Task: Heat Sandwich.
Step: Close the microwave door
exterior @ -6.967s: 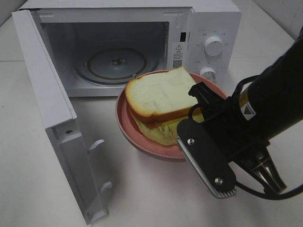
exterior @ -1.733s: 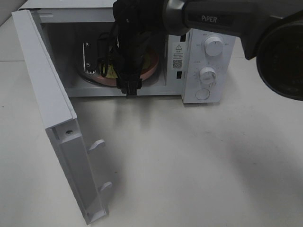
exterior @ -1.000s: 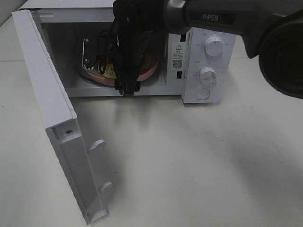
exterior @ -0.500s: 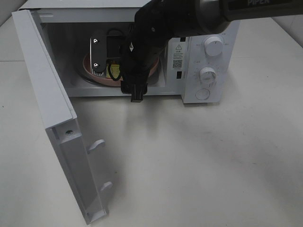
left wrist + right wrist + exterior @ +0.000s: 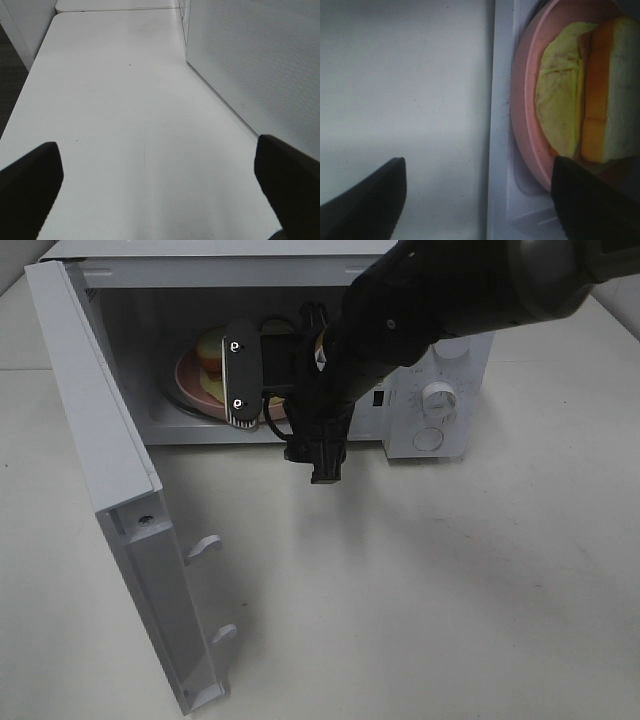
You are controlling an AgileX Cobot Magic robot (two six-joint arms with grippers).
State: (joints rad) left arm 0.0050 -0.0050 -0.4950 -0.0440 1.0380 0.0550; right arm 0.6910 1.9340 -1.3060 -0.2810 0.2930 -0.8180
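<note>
The sandwich (image 5: 211,350), white bread over a yellowish-green layer, lies on the round pink plate (image 5: 192,380) on the turntable inside the open microwave (image 5: 130,280). My right gripper (image 5: 281,426) hangs at the oven's mouth, just in front of the plate, open with nothing between its fingers. In the right wrist view the sandwich (image 5: 580,100) and plate (image 5: 524,110) sit beyond the oven's sill, apart from the right gripper (image 5: 479,200). My left gripper (image 5: 160,192) is open over bare table, outside the exterior high view.
The microwave door (image 5: 110,480) stands swung open to the left, with its latch hooks (image 5: 203,545) pointing over the table. A control knob (image 5: 438,398) shows beside the black arm (image 5: 450,300). In the left wrist view a white perforated panel (image 5: 260,65) stands on one side.
My right gripper has drawn back out of the oven cavity towards the front and right, leaving the plate with the sandwich on the turntable. The left gripper has stayed open.
</note>
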